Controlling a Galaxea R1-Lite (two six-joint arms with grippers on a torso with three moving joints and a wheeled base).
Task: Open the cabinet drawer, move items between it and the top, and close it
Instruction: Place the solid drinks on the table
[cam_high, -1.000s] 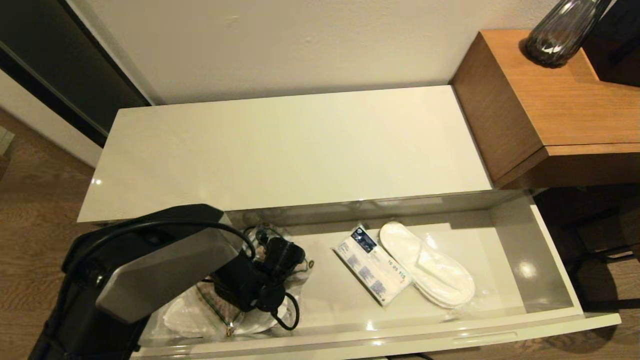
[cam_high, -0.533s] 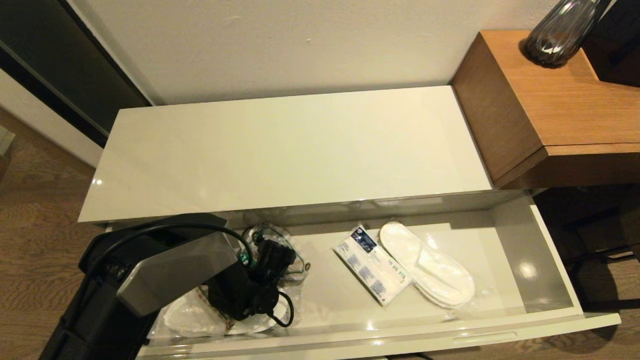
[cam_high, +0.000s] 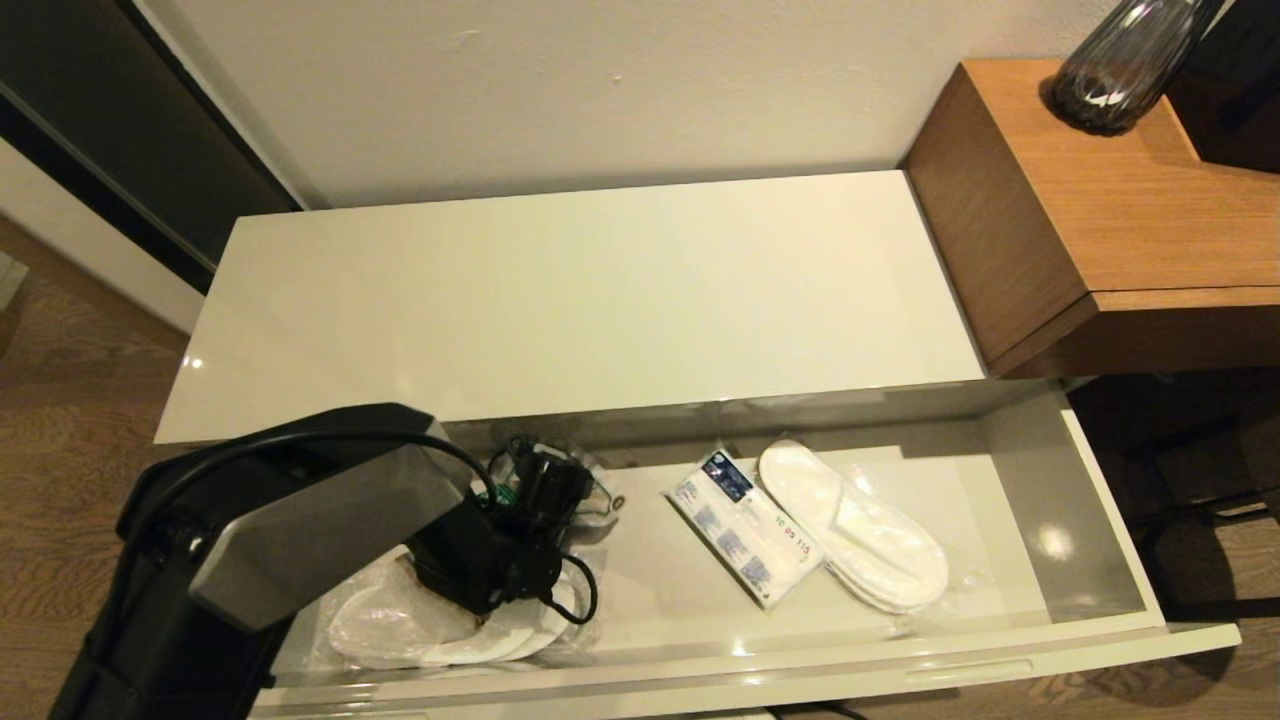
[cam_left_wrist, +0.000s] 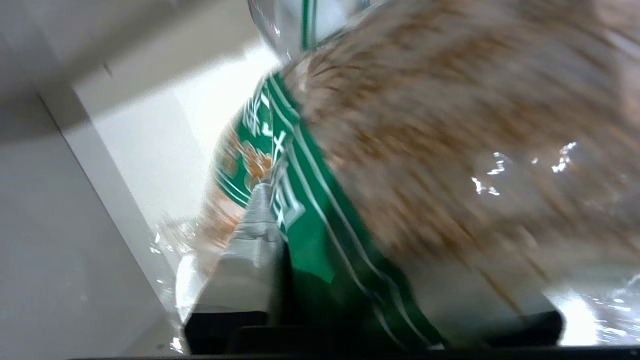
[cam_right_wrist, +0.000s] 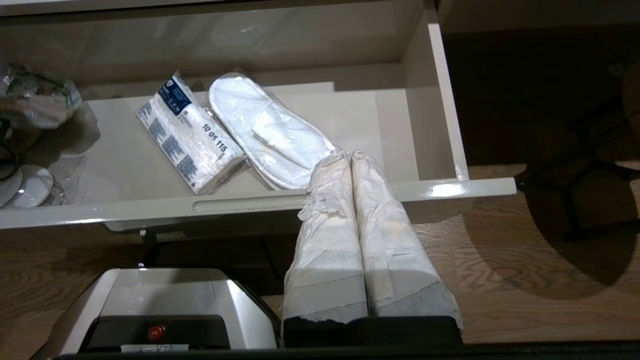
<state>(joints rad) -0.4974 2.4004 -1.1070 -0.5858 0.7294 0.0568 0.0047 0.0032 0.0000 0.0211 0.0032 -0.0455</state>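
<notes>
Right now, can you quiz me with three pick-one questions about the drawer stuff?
1. Where is the white packet? A on the cabinet top B in the drawer C on the brown desk
2. What colour band has the crinkly bag? A red B green C yellow
3. How is the drawer? A shut B pulled open C removed
B, it lies beside the slippers inside; B, green stripes show where the left gripper holds it; B, its inside shows, right gripper hanging before its front.

The left gripper (cam_high: 545, 480) hides most of the blurred crinkly bag (cam_left_wrist: 400, 150).
</notes>
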